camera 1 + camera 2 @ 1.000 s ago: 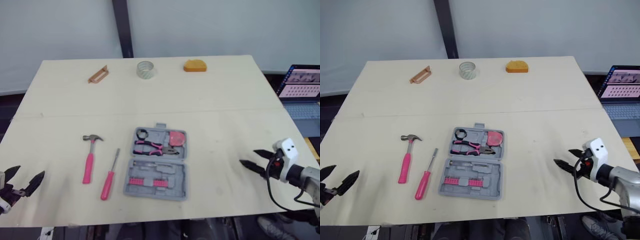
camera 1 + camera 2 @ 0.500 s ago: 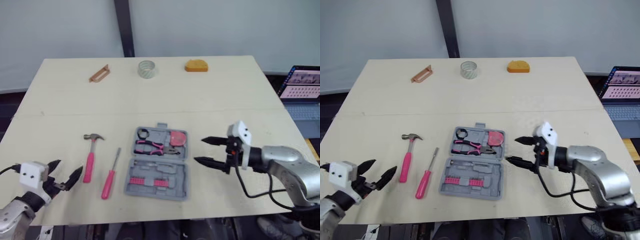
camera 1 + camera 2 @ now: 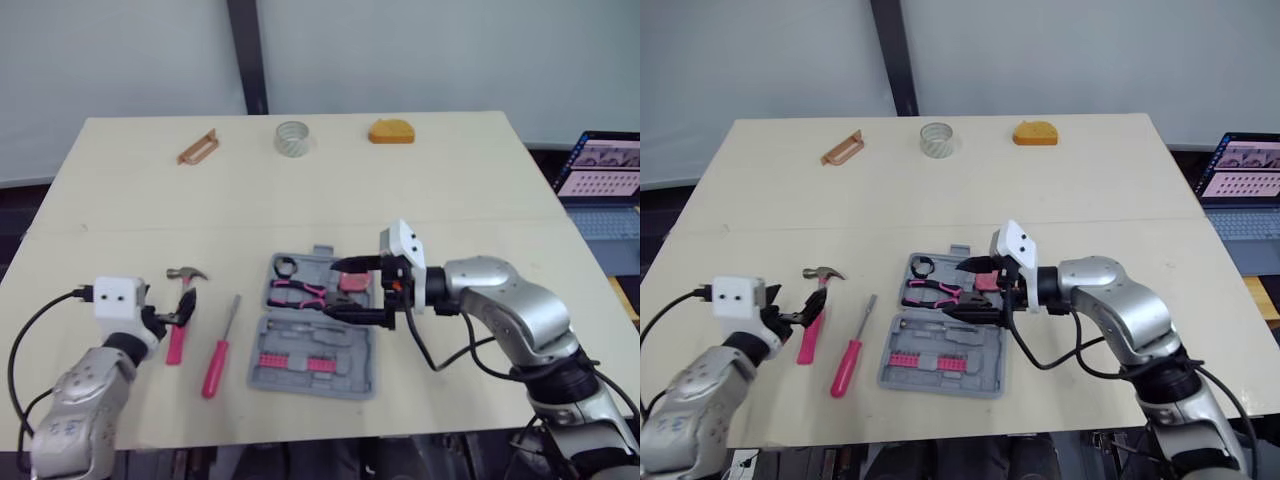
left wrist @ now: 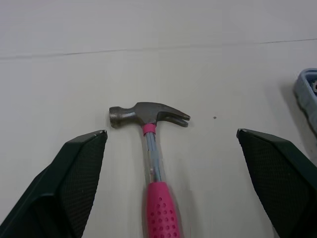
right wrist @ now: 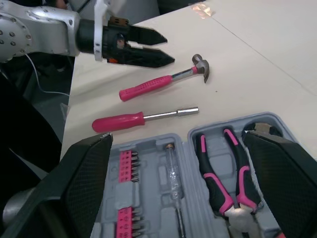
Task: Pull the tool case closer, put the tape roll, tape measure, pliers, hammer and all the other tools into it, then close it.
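An open grey tool case (image 3: 282, 382) lies at the table's near middle, holding pink-handled pliers (image 3: 300, 292), a pink round tool (image 3: 355, 275) and a row of bits (image 3: 290, 363). My right gripper (image 3: 335, 290) is open, its fingers spread over the case's far half above the pliers (image 5: 218, 173). Left of the case lie a pink screwdriver (image 3: 218, 352) and a pink-handled hammer (image 4: 151, 148). My left gripper (image 4: 171, 132) is open, one finger on each side of the hammer's handle. A tape roll (image 3: 291, 137) and an orange bread-shaped thing (image 3: 390, 131) sit at the far edge.
A brown flat tool (image 3: 197, 147) lies at the far left of the table (image 3: 470, 200). A laptop (image 3: 600, 170) stands off the right edge. A dark post (image 3: 243, 55) rises behind the table.
Both arms have swung inward. The right gripper went from beside the case to over its far half. The left gripper moved up to the hammer's handle.
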